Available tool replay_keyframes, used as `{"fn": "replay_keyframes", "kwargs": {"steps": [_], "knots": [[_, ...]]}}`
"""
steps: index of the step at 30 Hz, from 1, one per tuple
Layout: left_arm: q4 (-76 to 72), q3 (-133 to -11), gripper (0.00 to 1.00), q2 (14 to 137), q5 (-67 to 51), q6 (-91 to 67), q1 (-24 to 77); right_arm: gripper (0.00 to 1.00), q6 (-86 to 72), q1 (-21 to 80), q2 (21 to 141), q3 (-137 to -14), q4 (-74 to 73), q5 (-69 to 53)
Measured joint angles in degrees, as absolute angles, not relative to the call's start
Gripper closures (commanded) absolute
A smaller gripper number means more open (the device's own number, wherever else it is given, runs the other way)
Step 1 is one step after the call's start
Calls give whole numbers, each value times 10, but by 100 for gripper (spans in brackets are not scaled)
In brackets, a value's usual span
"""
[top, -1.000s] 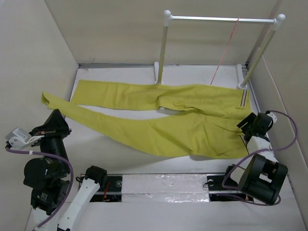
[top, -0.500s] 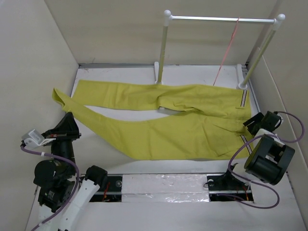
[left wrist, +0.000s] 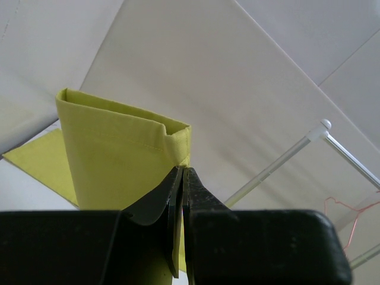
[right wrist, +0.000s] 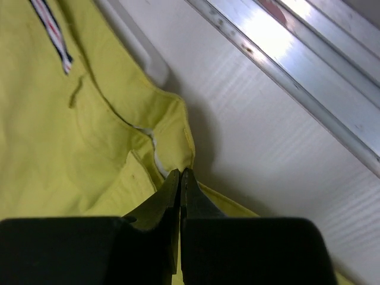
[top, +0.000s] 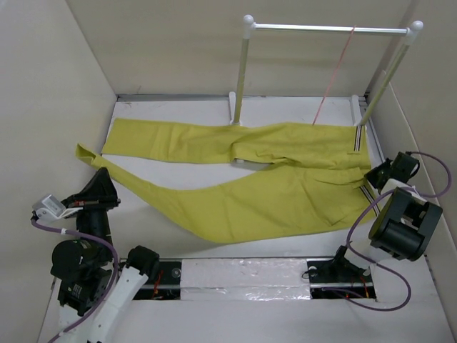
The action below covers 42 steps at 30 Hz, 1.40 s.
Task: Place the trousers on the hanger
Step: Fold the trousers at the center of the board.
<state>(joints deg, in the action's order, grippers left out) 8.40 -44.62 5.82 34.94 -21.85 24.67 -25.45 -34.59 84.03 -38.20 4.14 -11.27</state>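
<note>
Trousers (top: 250,186) partly on table (top: 171,107), one leg end held up, near hanger (top: 334,75) hung on rail (top: 321,29). Left gripper (left wrist: 181,178) clenched on leg hem, right gripper (right wrist: 180,178) clenched on waistband. Best: raise both ends evenly, cloth taut.

Trousers (top: 285,200) lie before the rail (top: 328,29) (hanger (top: 335,71) on it).

Left arm (top: 78,268) and right arm (top: 401,230): black cylindrical joint housings linked by white segments, each trailed by a looping purple cable (top: 355,225). Fingers (left wrist: 155,203): matte black, flat-sided, tapering to thin tips.
</note>
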Motion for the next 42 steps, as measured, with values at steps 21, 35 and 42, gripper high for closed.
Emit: {"fn": "replay_keyframes", "kwargs": {"steps": [21,35,42], "knots": [[94,-430,100,53,312,-236,248,41,-258,-319,757,-403,3,65],[92,-429,100,23,315,-236,263,41,-279,-414,818,-358,8,-8],[92,-429,100,23,318,-236,263,75,-287,-427,871,-376,44,-35]]}}
